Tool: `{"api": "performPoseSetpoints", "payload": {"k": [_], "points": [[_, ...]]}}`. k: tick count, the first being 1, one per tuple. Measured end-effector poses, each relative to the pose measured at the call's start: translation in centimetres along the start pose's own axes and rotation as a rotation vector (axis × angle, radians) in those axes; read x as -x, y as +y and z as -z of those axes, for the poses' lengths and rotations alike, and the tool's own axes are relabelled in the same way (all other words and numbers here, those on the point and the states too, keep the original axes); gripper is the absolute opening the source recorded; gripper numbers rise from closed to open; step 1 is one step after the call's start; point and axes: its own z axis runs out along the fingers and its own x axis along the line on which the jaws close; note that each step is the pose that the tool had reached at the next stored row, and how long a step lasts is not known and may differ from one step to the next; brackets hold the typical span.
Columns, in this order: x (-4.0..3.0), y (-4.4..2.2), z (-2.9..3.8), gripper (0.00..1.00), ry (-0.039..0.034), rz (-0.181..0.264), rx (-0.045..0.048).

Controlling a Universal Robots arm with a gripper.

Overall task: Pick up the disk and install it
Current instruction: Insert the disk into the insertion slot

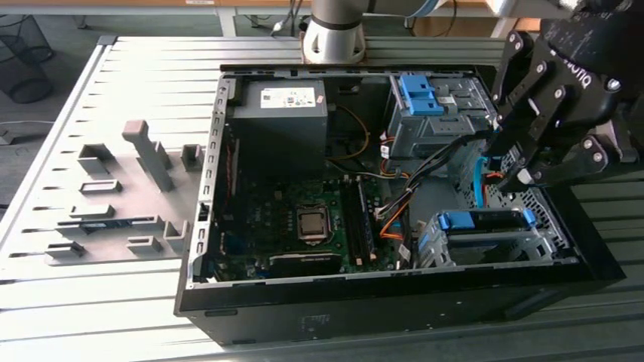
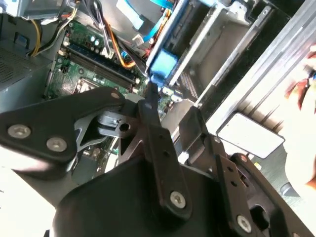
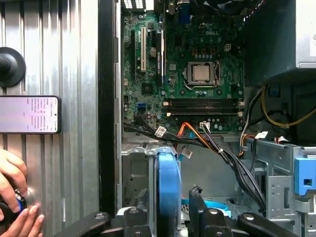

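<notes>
1. A ribbed metal table (image 1: 131, 83) carries an open computer case (image 1: 403, 302). A grey fixture plate (image 1: 121, 188) lies beside the case, toward the exterior view's left.
2. The gripper (image 1: 498, 172) hangs over the side of the case at the exterior view's right. Its fingers (image 3: 197, 205) are open.
3. The disk stands on edge in the near drive cage (image 1: 483, 241). Its thin edge and blue plastic frame face the wrist cameras.
4. Farther inside the case are the green motherboard (image 3: 182, 74), bundled cables (image 3: 222, 148) and the dark grey power supply (image 1: 282, 113).
5. Outside the case, a person's hand (image 3: 15, 202) rests on the table near a phone (image 3: 29, 114).
</notes>
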Motion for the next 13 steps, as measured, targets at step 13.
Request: {"api": "performPoseSetpoints", "payload": {"k": [13], "points": [[-0.02, -0.03, -2.36, 0.19, 0.0003, 0.003, 0.0001]]}}
